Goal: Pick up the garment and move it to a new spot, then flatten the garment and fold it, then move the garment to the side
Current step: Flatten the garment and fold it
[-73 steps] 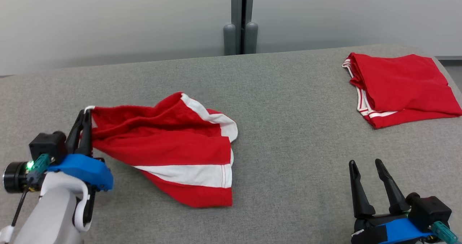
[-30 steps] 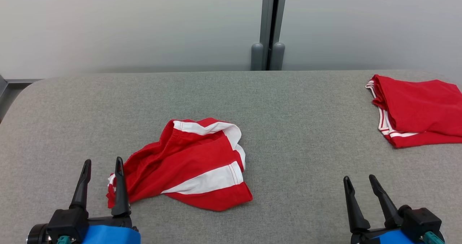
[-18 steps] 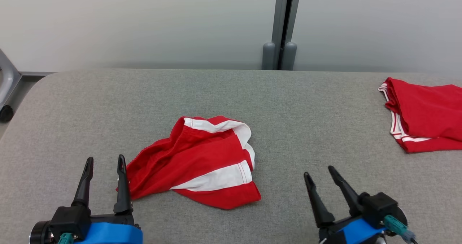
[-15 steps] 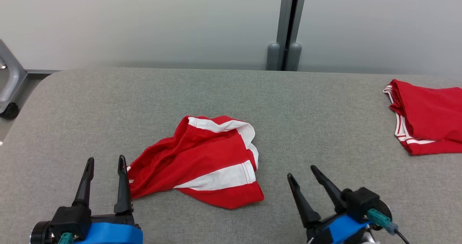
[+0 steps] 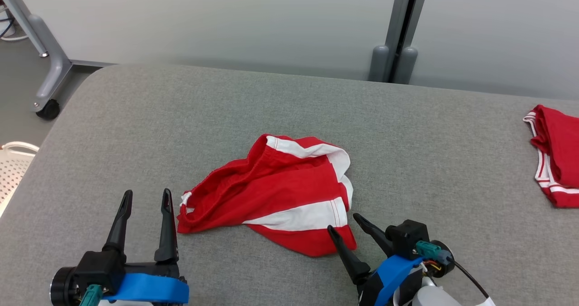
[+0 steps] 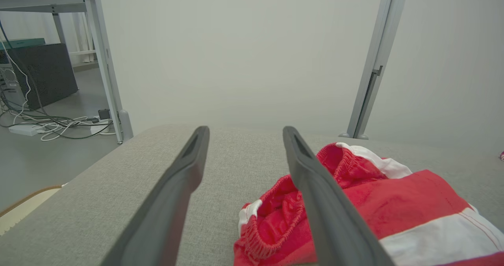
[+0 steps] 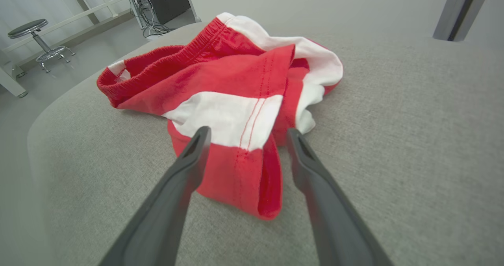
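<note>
Grey padded table; castor leg at far left; stool; floor cables.

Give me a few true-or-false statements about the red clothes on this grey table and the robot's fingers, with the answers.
1. The red-and-white shorts lie crumpled in the middle of the grey table. True.
2. The left arm's fingers are clamped on the shorts. False: they stand open with nothing between them, just beside the waistband end.
3. The right arm's fingers are open and point at the near red hem corner of the shorts. True.
4. A second red garment sits at the table's left edge. False: it lies folded at the far right edge.
</note>
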Motion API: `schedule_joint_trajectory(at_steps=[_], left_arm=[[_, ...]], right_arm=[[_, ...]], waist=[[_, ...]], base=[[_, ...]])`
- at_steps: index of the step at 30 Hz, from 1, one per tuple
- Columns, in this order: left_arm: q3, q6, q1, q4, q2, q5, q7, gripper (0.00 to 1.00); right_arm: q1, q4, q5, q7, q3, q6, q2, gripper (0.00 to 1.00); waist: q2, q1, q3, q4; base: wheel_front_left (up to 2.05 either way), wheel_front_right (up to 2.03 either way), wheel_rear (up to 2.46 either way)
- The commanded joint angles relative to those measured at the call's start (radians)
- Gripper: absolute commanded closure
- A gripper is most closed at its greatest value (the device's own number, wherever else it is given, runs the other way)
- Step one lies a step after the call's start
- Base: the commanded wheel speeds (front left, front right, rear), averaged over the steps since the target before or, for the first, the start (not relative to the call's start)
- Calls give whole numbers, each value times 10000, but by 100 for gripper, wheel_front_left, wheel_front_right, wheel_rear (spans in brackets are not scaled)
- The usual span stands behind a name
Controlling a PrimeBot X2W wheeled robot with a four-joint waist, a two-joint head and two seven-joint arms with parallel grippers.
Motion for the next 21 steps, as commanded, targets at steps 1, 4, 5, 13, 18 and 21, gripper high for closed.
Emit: schedule_joint_trajectory(at_steps=[1, 4, 5, 13, 18, 21], left_arm=[[4, -29, -181, 6, -15, -80, -24, 0], [-58, -17, -256, 6, -17, -97, -24, 0], [-79, -9, -274, 10, -17, -106, -24, 0], [-254, 58, -371, 59, -19, -177, -24, 0], [-369, 97, -445, 114, -18, -243, -24, 0], [-352, 103, -424, 121, -19, -230, -24, 0]], right_arm=[[-246, 186, 96, -73, 91, 5, -47, 0], [-543, 634, 356, -267, 298, 4, -30, 0], [-625, 780, 453, -306, 378, 5, -9, 0], [-1406, 1652, 1233, -610, 892, 5, 198, 0], [-1859, 2130, 1537, -738, 1244, 4, 262, 100], [-1995, 2297, 1610, -819, 1200, 5, 273, 100]], waist=[[0, -1, 115, 130], [0, -1, 224, 274], [0, -1, 253, 311], [0, -1, 413, 494], [0, -1, 466, 561], [0, -1, 484, 466]], base=[[0, 0, 0], [0, 0, 0], [0, 0, 0], [0, 0, 0], [0, 0, 0], [0, 0, 0]])
